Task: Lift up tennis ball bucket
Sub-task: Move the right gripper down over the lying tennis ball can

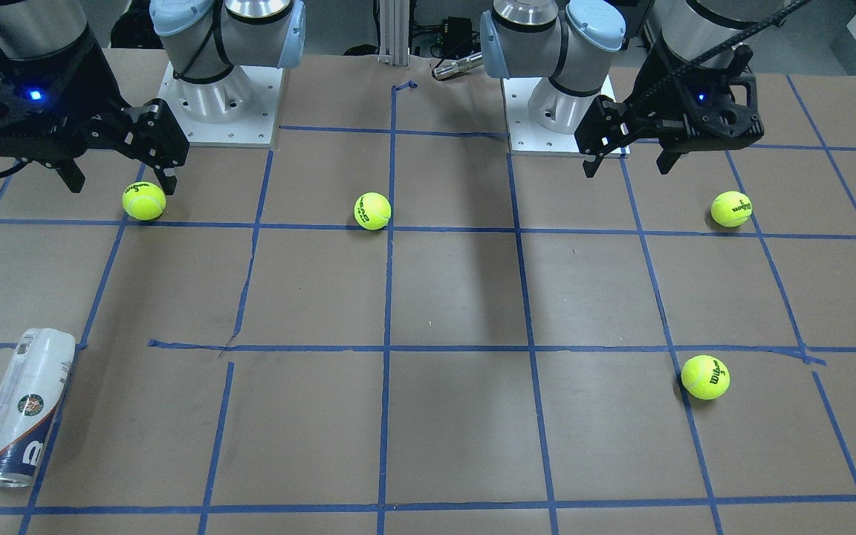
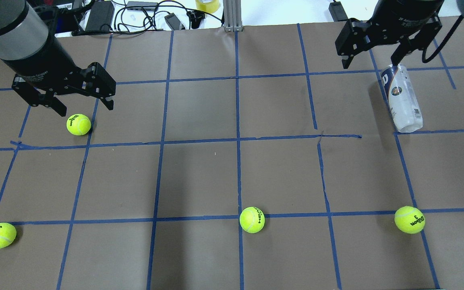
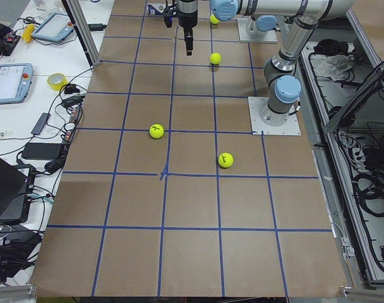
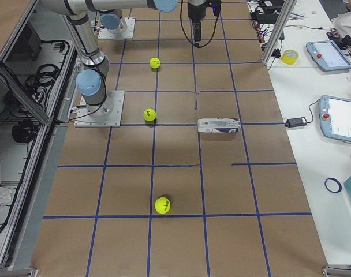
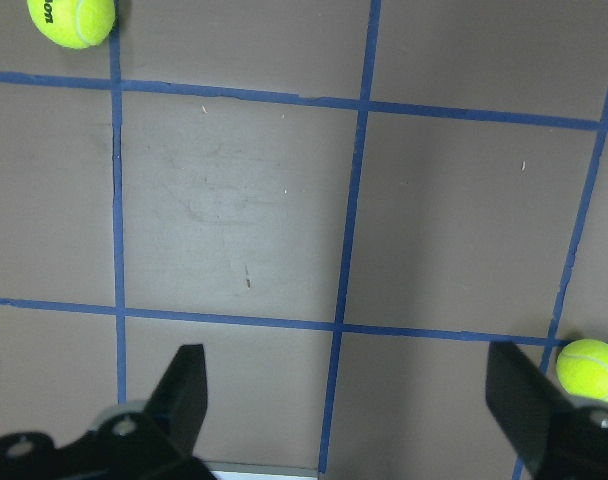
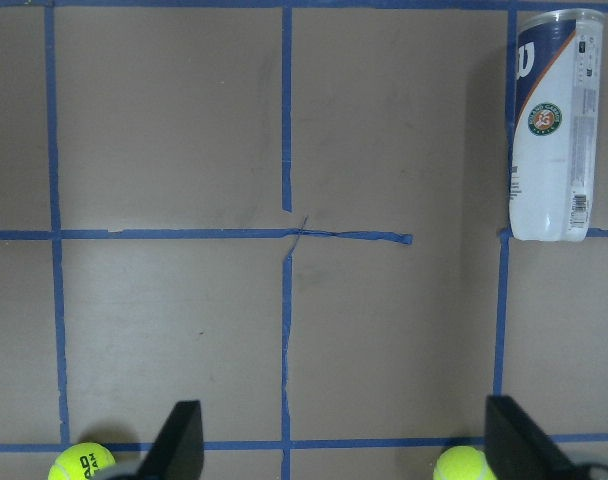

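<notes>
1. Nearest to your edge of the desk [image 1: 458,297] you find the bucket [image 1: 19,409]. It lies on its side, on the robot's right half. Its navy end points toward you and its pale end toward the robot. One long side runs along a line of the blue tape [image 1: 99,297].
2. A little farther from you, on the robot's left half, sits the lone ball [image 1: 705,377]. It touches a tape line and is well apart from the bucket.
3. Farther again you see three balls in one row, all just beside the same cross line of tape: the right ball [image 1: 144,200], the middle ball [image 1: 372,210] and the left ball [image 1: 731,209]. They are well apart from each other.
4. Above this row hangs the right claw [image 1: 122,184]. It is wide, and it does not touch the bucket. In its wrist view both fingers [image 6: 514,440] stand at the bottom edge. In that view the bucket is in the upper right corner, away from the gap between them. In the overhead view the claw appears just beyond the navy end of the bucket, but it is raised above the desk.
5. The left claw [image 1: 628,167] is also wide and is raised over the robot's left half. In the overhead view the lone ball lies just under its fingertips, without contact.
6. Farthest from you stand the right base [image 1: 220,96] and the left base [image 1: 558,104], on white plates at the robot's edge of the desk.
</notes>
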